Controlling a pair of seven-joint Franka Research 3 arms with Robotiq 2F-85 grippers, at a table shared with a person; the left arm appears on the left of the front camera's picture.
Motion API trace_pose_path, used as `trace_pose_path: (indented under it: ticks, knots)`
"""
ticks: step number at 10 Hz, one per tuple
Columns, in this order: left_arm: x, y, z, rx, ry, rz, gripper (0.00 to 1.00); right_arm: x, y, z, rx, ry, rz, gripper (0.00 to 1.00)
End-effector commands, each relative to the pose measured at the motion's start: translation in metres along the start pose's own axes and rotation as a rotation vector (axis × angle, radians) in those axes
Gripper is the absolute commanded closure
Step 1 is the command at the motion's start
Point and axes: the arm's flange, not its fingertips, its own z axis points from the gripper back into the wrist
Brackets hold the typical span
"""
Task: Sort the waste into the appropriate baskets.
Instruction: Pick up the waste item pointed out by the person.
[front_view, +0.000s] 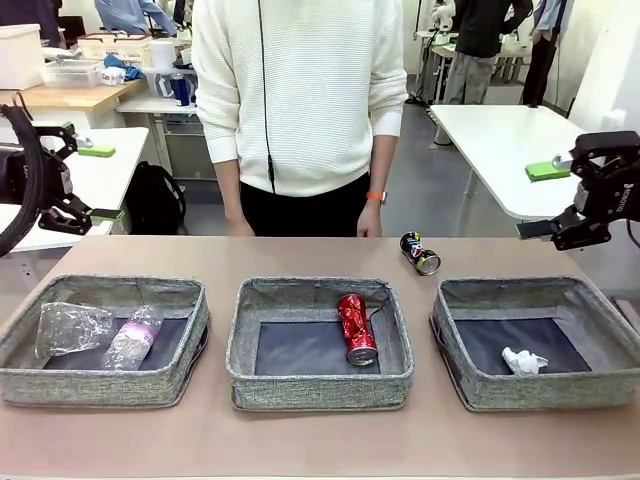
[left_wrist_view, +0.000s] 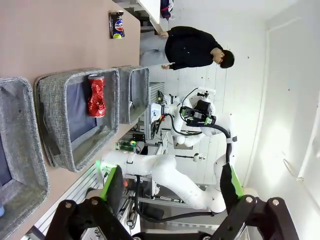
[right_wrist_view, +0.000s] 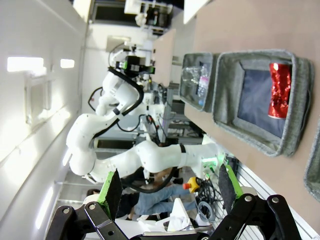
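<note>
Both pincers stand wide open and hold nothing; the left pincer (front_view: 85, 215) hangs off the surface's (front_view: 300, 255) left edge, the right pincer (front_view: 545, 229) off its right edge. The dark printed can (front_view: 420, 253) lies loose near the far edge; the red can (front_view: 356, 328) lies in the middle basket (front_view: 320, 385); the plastic bottle (front_view: 133, 338) and clear cup (front_view: 70, 327) lie in the left basket (front_view: 100, 385); the paper wad (front_view: 523, 361) lies in the right basket (front_view: 540, 395).

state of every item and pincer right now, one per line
clear plastic cup: crumpled, in left grey woven basket
small clear plastic bottle with pink label: lying in the same basket
red metal can: dented, lying in middle basket
small white paper wad: in right basket
dark printed can: on its side on the table
left pincer: open, empty
right pincer: open, empty
</note>
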Motion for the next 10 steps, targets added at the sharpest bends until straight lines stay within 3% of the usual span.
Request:
trace_pose_path:
  ticks: [1,10]
  knots:
    - [-0.0028,-0.0005,-0.0025,-0.016,-0.021,0.002,0.0,0.0008,0.0016,-0.0013,0.021,-0.006,0.013,0.0]
    - [-0.0028,-0.0005,-0.0025,-0.016,-0.021,0.002,0.0,0.0008,0.0016,-0.0013,0.021,-0.006,0.013,0.0]
